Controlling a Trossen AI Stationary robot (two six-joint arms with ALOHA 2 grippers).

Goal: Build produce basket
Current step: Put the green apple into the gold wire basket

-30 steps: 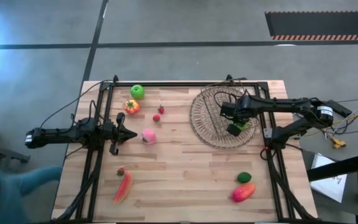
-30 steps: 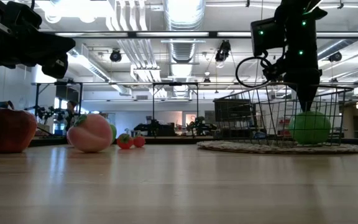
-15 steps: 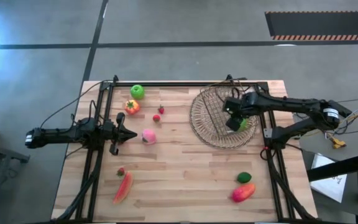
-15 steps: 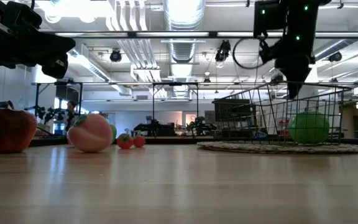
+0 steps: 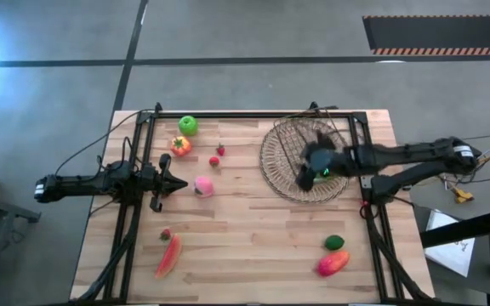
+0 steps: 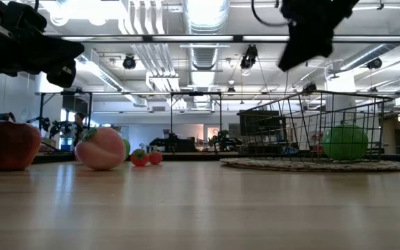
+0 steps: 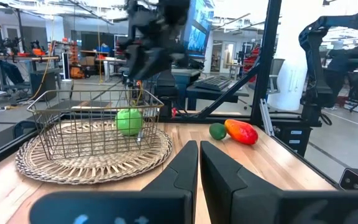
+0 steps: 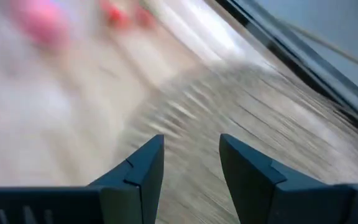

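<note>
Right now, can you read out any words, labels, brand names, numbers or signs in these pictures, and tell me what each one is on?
No readable text in any view.
Produce, such as the green apple in the basket: no labels or stickers show.
Table: bare wood, no markings.
Striped strip on the floor: a hazard pattern only, no words.
Room behind the table: screens and equipment too small and blurred to read.

I'm looking at two slim black jointed arms, dark cables trailing off each base. The right gripper [image 8: 188, 165] shows two wedge-shaped dark teal-grey fingers; the left gripper [image 7: 199, 163] has matte black tapered ones.
</note>
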